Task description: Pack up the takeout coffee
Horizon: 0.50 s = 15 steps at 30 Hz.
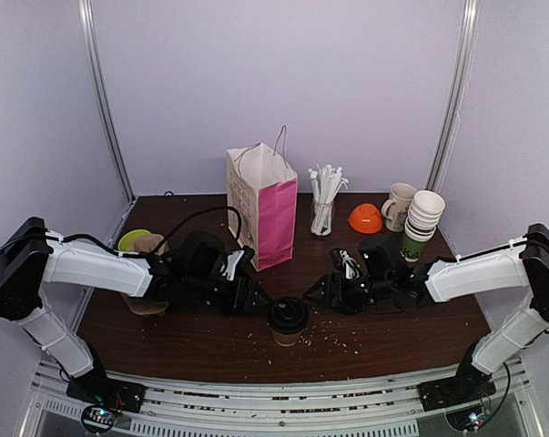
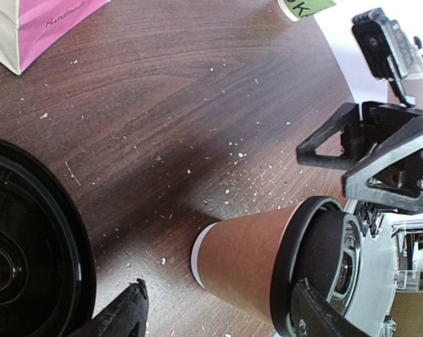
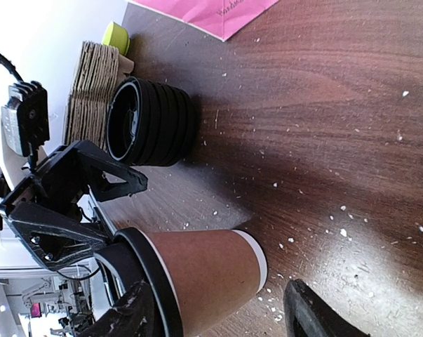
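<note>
Left tool (image 2: 218,295): your own two fingers (image 2: 127,316) sit at the bottom edge of the left wrist view, spread wide. The cup lies in the gap between them. One finger is at the lid and the other stands clear of the cup's base, so nothing is clamped.
Right tool (image 3: 217,291): you have it wide as well, reaching in from the opposite side. The cup is between its fingers (image 3: 313,316), with bare wood showing between the far finger and the cup's base, so it has no grip either.
Takeout coffee (image 1: 288,320): a brown paper cup with a black dome lid. It stands upright at 6 o'clock on the surface (image 1: 210,341), close to the near edge.
Tools around the cup: from above, your left tool is at the cup's 10 o'clock and your right tool at its 2 o'clock. Both are just beside the lid and face each other across it.
Paper bag (image 1: 263,205): white with a pink side. It stands upright with its mouth open, at 12 o'clock from the cup and well apart from it.
Straws (image 1: 324,196): a bunch in a clear glass at 1 o'clock, just right of the bag.
Orange bowl (image 1: 366,218), mug (image 1: 399,205), stack of paper cups (image 1: 421,223): grouped at 2 o'clock, at the back right.
Black lids (image 3: 151,123): a stack at 9 o'clock from the cup, with cardboard sleeves (image 3: 92,84) and a green bowl (image 3: 116,35) beyond it.
Specks (image 2: 232,151): pale crumbs scattered over the wood around the cup.
</note>
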{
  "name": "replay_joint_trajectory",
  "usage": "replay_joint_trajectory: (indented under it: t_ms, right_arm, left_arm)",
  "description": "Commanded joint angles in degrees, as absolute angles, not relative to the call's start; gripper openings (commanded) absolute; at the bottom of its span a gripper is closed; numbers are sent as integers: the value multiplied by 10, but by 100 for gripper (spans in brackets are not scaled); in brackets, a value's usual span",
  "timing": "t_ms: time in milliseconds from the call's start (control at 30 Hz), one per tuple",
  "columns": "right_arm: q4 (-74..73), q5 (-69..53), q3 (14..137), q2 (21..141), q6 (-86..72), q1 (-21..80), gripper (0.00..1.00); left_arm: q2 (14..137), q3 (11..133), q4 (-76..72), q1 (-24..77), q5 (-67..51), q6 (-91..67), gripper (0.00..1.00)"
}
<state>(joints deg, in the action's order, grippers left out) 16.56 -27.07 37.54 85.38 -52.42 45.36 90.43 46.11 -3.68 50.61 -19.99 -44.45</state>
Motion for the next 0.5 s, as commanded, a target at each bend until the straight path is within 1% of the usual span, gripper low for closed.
replay_joint_trajectory:
  t_ms: [0, 100, 300, 467]
  right_arm:
    - [136, -235, 367, 816, -519, 456, 66]
    - [135, -237, 358, 808, -523, 457, 66]
    - [146, -277, 348, 818, -522, 469, 64]
    - [147, -279, 350, 823, -520, 474, 64]
  left_arm:
    - [903, 452, -56, 505, -202, -440, 74]
    - [905, 449, -57, 505, -202, -440, 74]
    - [908, 446, -60, 505, -203, -440, 74]
    - [910, 446, -60, 505, -204, -440, 74]
